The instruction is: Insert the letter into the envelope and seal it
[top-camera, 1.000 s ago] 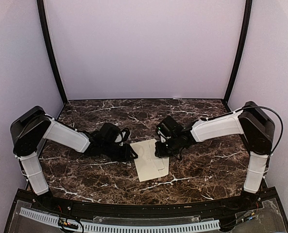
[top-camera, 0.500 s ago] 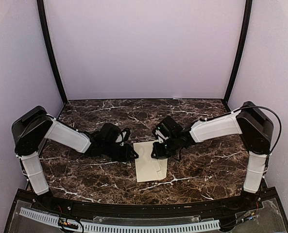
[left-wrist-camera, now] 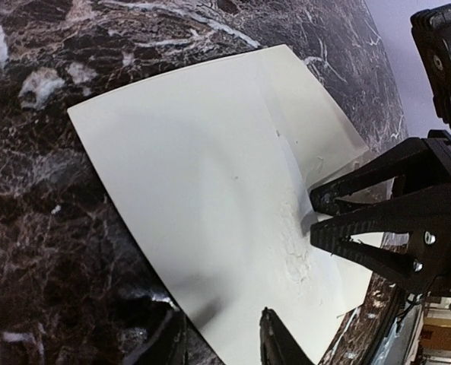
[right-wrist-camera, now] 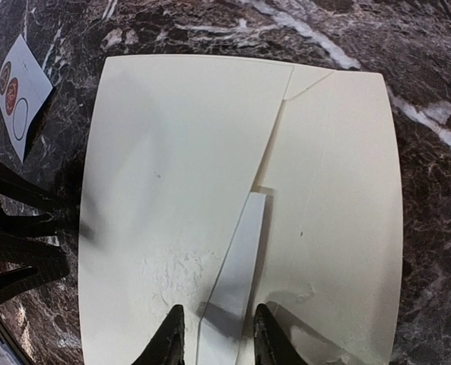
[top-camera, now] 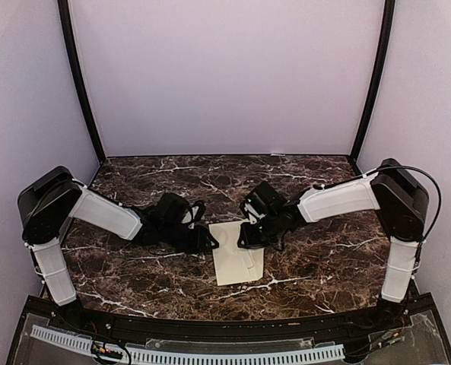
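Note:
The cream envelope [top-camera: 236, 258] lies flat mid-table with its flap [right-wrist-camera: 339, 190] folded open. It also shows in the left wrist view [left-wrist-camera: 202, 182]. No tan bordered letter shows in any view. My right gripper [right-wrist-camera: 216, 338] is open, low over the envelope, with a thin white strip [right-wrist-camera: 236, 258] lying between its fingers. It shows from above at the envelope's far right edge [top-camera: 244, 239]. My left gripper [left-wrist-camera: 221, 346] is open at the envelope's left edge [top-camera: 210, 243], one finger over the paper and one over the table.
A small white plate with round holes, part of my left gripper, shows above the dark marble table [top-camera: 324, 258] just left of the envelope, by the left gripper's fingers [right-wrist-camera: 20, 251]. Black frame posts [top-camera: 80, 84] stand at the back corners.
My right gripper has shifted slightly left over the envelope, and the envelope has slid a little with it. My left gripper is still at the envelope's edge.

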Robot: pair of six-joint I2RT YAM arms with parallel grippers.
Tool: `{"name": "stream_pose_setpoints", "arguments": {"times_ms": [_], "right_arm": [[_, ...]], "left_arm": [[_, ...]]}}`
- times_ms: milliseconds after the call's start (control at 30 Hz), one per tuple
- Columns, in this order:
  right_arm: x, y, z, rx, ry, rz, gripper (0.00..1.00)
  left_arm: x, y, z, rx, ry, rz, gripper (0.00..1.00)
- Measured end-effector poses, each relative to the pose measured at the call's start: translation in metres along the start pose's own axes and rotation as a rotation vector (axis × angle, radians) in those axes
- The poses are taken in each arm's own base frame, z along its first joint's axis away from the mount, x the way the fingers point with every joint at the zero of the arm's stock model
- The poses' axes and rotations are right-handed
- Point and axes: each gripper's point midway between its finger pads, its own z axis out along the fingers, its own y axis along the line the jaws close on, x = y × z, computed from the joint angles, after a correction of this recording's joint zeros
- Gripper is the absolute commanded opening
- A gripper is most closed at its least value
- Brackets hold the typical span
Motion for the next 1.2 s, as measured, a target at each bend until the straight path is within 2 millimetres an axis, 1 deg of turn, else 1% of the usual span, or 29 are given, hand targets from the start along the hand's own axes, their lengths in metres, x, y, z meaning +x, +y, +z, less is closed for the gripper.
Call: {"name": "stream_pose_setpoints", "arguments": {"times_ms": [100, 267, 367, 533, 600, 667, 800, 933, 1100, 1200], "right_arm": [[-0.001, -0.003, -0.006, 0.022, -0.005, -0.001, 0.34], [-0.002, -0.001, -0.025, 0.025, -0.027, -0.002, 0.35], [0.005, -0.001, -0.032, 0.024, -0.025, -0.001, 0.35], [0.029, -0.003, -0.029, 0.023, 0.024, 0.008, 0.33], [0.039, -0.005, -0.026, 0.024, 0.047, 0.016, 0.32], [0.044, -0.005, -0.025, 0.025, 0.058, 0.023, 0.30], [0.044, -0.002, -0.025, 0.016, 0.055, 0.032, 0.27], [0.046, 0.002, -0.024, 0.008, 0.060, 0.032, 0.25], [0.049, 0.005, -0.024, 0.004, 0.064, 0.034, 0.20], [0.049, 0.005, -0.024, 0.004, 0.065, 0.036, 0.20]], "left_arm": [[0.000, 0.000, -0.004, -0.011, -0.002, 0.006, 0.42], [0.008, 0.002, -0.012, -0.014, 0.011, -0.001, 0.42], [0.016, 0.002, -0.015, -0.006, 0.024, -0.009, 0.42], [0.033, -0.003, -0.020, 0.025, 0.051, -0.025, 0.40], [0.039, -0.006, -0.020, 0.038, 0.061, -0.031, 0.38], [0.045, -0.010, -0.019, 0.052, 0.073, -0.032, 0.34], [0.054, -0.013, -0.018, 0.062, 0.094, -0.039, 0.31], [0.055, -0.014, -0.018, 0.062, 0.098, -0.041, 0.26], [0.055, -0.014, -0.016, 0.068, 0.098, -0.050, 0.23], [0.056, -0.013, -0.015, 0.066, 0.101, -0.053, 0.22]]}}
